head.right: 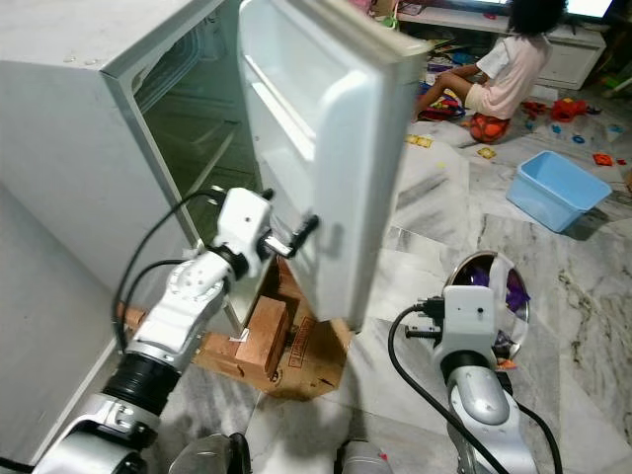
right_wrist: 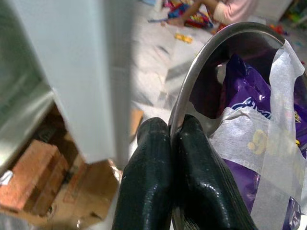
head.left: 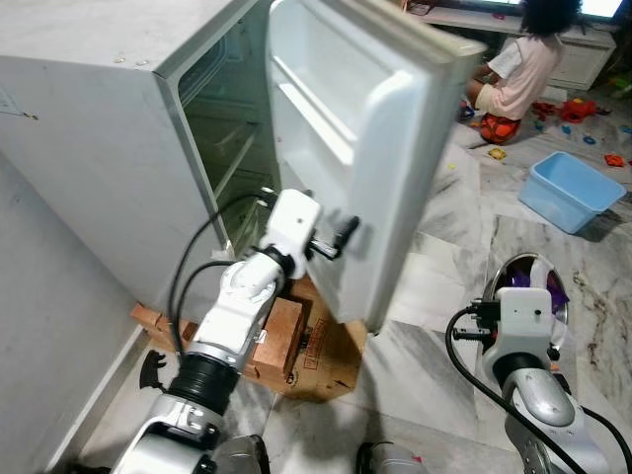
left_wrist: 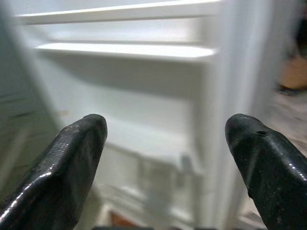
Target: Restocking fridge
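Reaching Into the Open Fridge

Spreading black fingers wide at the inner face of the white fridge door [head.left: 365,128], left gripper [left_wrist: 165,139] empty, facing pale door shelves. Pinching the rim of a round steel bowl [right_wrist: 201,67] of purple snack packets [right_wrist: 249,110] with right gripper [right_wrist: 171,139], fingers pressed together, at five o'clock from the door.

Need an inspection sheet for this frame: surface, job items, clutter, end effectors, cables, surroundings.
Surface: marble floor; fridge stands on bricks and flattened cardboard.
Job's things: fridge door open, its shelves bare; metal bowl with a purple packet taped in.
Clutter: blue tub, toys on floor.
End effectors: left end effector open, at the door's inner side; right end effector shut on the bowl rim.
Cables: black cable looped along left arm; another by right wrist.
Surroundings: person sitting on floor.
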`<state>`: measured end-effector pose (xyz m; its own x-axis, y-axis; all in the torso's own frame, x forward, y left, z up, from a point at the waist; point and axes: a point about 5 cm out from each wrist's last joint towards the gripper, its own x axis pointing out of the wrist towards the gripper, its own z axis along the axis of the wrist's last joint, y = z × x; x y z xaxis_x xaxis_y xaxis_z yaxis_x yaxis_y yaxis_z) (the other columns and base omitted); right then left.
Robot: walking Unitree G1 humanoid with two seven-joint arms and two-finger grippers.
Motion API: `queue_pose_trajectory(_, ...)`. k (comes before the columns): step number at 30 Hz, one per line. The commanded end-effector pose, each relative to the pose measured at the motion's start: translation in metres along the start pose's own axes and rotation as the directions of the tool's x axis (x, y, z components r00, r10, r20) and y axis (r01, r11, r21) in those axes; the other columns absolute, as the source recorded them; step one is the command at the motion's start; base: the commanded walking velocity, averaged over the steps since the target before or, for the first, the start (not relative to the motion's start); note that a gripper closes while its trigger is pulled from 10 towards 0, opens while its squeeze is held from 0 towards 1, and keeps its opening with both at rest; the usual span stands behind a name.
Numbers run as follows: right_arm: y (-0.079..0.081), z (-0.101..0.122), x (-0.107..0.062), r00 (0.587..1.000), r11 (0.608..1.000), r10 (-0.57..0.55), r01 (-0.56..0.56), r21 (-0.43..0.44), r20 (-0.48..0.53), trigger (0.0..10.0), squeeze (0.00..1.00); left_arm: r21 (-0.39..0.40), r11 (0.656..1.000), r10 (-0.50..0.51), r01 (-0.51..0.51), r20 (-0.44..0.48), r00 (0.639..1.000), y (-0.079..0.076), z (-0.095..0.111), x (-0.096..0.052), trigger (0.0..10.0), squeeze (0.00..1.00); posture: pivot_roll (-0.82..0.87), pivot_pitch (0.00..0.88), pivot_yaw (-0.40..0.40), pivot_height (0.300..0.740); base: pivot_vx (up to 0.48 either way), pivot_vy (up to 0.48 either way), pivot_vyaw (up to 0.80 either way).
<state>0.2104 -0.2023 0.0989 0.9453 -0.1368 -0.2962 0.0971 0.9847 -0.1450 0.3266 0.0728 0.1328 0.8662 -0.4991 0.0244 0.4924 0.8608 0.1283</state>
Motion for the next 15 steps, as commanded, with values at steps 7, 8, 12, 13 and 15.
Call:
queue_pose_trajectory(7,0.005,0.008,0.008,0.999,1.000,0.008,-0.008,-0.006,0.041,10.0,0.00,-0.026,0.994,0.106,-0.105,0.044,0.993,0.017,0.005,-0.009,10.0,0.00,-0.05,0.000,0.009,0.740,0.079,-0.218,0.00)
queue_pose_trajectory(8,0.005,0.008,0.008,0.999,1.000,0.009,-0.008,-0.004,0.041,10.0,0.00,-0.027,0.994,0.109,-0.108,0.041,0.993,0.016,0.004,-0.010,10.0,0.00,-0.05,0.000,0.009,0.740,0.000,-0.424,0.00)
queue_pose_trajectory(12,0.006,0.010,0.012,0.998,1.000,0.019,-0.018,-0.009,0.054,10.0,0.00,-0.034,0.992,0.119,-0.118,0.028,0.993,0.012,-0.003,-0.018,10.0,0.00,-0.04,0.000,0.003,0.740,0.000,-0.422,0.00)
queue_pose_trajectory(13,0.006,0.011,0.013,0.998,1.000,0.018,-0.018,-0.009,0.055,10.0,0.00,-0.035,0.992,0.119,-0.118,0.025,0.993,0.011,-0.004,-0.019,10.0,0.00,-0.04,0.000,0.002,0.740,0.000,-0.420,0.00)
queue_pose_trajectory(15,0.006,0.011,0.015,0.998,1.000,0.019,-0.018,-0.009,0.058,10.0,0.00,-0.038,0.992,0.120,-0.119,0.021,0.993,0.010,-0.005,-0.021,10.0,0.00,-0.04,0.000,0.002,0.740,0.000,-0.420,0.00)
